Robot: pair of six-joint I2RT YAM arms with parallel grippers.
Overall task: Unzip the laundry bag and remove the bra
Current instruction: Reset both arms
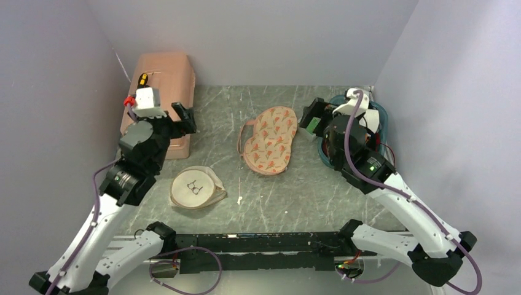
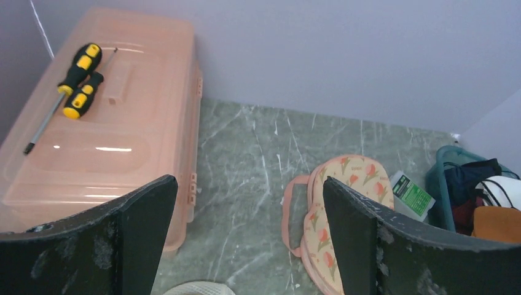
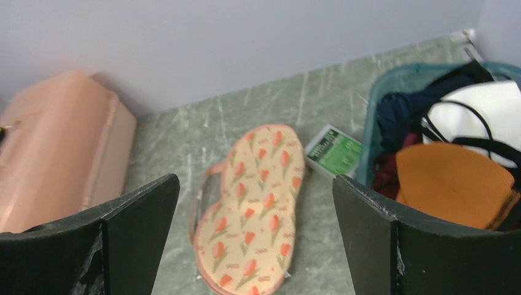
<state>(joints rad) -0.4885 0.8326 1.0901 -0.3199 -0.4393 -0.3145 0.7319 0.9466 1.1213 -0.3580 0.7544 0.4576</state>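
One small white mesh drum-shaped laundry bag (image 1: 195,188), lid up, front left on the grey marbled bench (image 1: 307,190), open room all round. Both hands spread wide, holding nothing: left hand (image 2: 246,196) raised just beyond it, beside one pink plastic box (image 1: 163,92) carrying two yellow-and-black screwdrivers (image 2: 78,66); right hand (image 3: 253,196) beside one teal basket (image 3: 367,132) of clothes. One beige tulip-print two-cup piece (image 1: 270,138) between.

You are looking at a grey-green, marble-veined tabletop (image 1: 307,184), boxed in by plain pale lilac-grey walls (image 1: 258,37) at the back and on both sides. Your light falls soft and even across it.
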